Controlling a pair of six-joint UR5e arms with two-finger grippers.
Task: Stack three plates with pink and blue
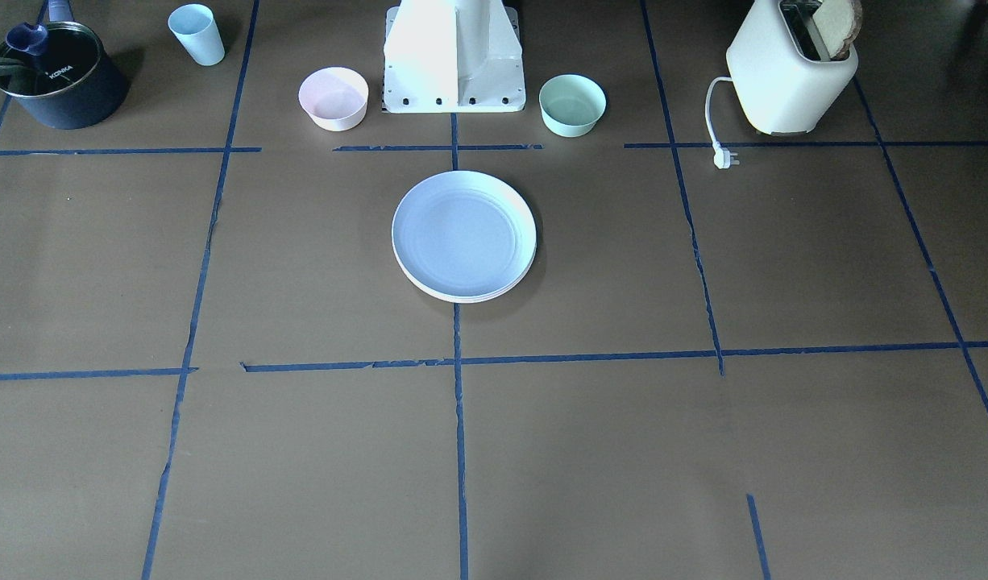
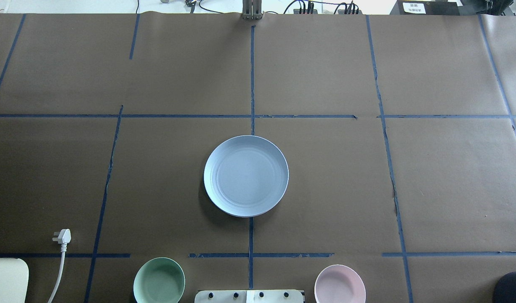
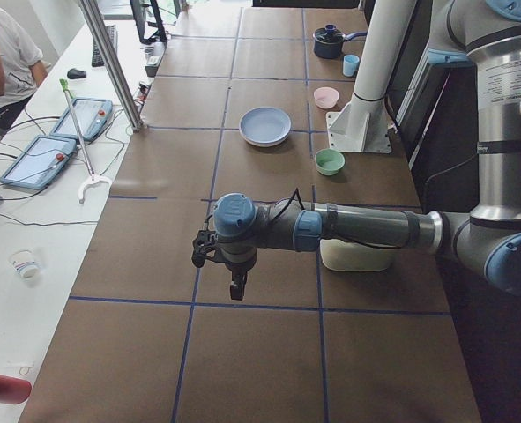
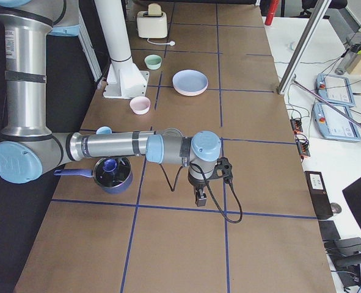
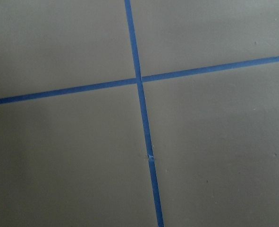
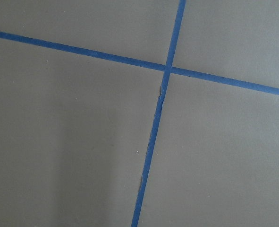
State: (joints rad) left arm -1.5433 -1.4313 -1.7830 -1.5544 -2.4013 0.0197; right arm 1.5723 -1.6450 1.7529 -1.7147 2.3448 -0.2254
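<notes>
- Centrally on table (image 1: 703, 451), three plates (image 1: 463, 235) sat stacked, blue on top.
- left gripper (image 3: 236, 289) hung well apart, near left end; spread or pressed together, can't tell.
- right gripper (image 4: 199, 198) hung near right end; can't tell either.

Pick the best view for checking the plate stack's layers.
Exterior front-facing: the plate stack shows paler rims under its blue top along the near edge. Overhead shows almost only the blue top. Side views show it small and far. Wrist cameras see only taped table.
</notes>
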